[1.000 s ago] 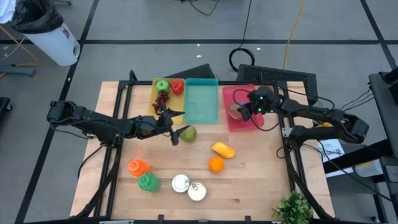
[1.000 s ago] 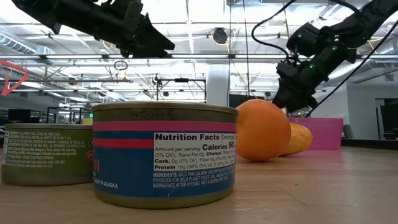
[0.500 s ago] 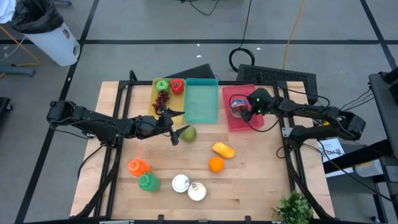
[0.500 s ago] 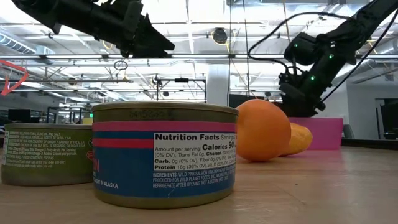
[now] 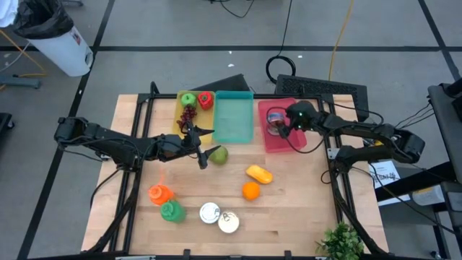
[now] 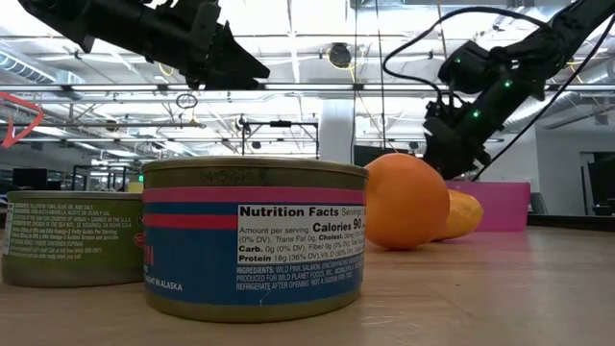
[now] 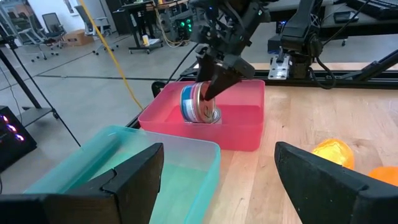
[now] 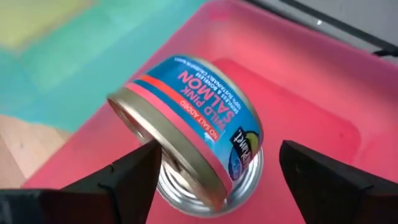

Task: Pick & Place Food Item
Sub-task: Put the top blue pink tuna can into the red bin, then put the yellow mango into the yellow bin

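A blue-and-red salmon can [image 8: 193,124] lies tilted inside the pink bin [image 5: 278,142], propped on another can there and an end face turned up toward my right gripper. My right gripper [image 8: 217,180] hangs open over the bin, slanting down, one finger on either side of the can [image 7: 198,106]. My left gripper [image 5: 206,146] hovers open above the table's middle, beside a green pear [image 5: 219,154], with nothing between its fingers [image 7: 134,180]. My right gripper stands open around the can, coming at it slanting down from the table's right. One finger [image 8: 134,174] lies close to the can's gold rim [image 8: 163,146]; whether it touches the rim, I cannot tell.
A teal bin [image 5: 234,119] stands left of the pink one, and a yellow tray [image 5: 180,119] with an apple, a pepper and grapes left of that. On the table lie a yellow item [image 5: 259,174], an orange [image 5: 250,191], two bottles [image 5: 166,202] and two cans [image 5: 219,217].
My right gripper has opened over the pink bin and let go of the salmon can, tipping and rolling a little at the wrist. The can has turned about and now lies tilted in the bin.
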{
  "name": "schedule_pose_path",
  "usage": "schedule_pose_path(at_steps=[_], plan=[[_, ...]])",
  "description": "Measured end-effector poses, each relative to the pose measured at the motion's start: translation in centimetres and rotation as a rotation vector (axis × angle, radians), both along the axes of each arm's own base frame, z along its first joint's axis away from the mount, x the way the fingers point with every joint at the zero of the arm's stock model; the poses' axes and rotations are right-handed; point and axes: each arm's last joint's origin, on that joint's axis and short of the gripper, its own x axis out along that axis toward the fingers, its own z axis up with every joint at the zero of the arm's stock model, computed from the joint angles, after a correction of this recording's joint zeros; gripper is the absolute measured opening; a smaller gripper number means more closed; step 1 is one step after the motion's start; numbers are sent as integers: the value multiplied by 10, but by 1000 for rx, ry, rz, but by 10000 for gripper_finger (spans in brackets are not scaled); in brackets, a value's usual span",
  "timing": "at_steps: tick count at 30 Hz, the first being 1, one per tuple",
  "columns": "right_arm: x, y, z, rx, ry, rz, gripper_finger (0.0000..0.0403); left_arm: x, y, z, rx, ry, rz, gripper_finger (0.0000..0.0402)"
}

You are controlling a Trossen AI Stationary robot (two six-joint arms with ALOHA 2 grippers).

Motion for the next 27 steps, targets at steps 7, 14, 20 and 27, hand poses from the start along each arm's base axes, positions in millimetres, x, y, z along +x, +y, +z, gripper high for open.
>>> schedule_pose_path(at_steps=[7,14,20,27], plan=[[3,-3,8,-64,-72,-17,306,0,0,0,0,0,0,310],[2,-6,9,-142,-25,-91,306,0,0,0,0,0,0,310],[0,-1,3,-101,39,-74,306,0,0,0,0,0,0,310],[-4,1,-2,-82,118,-46,306,0,0,0,-1,0,0,310]])
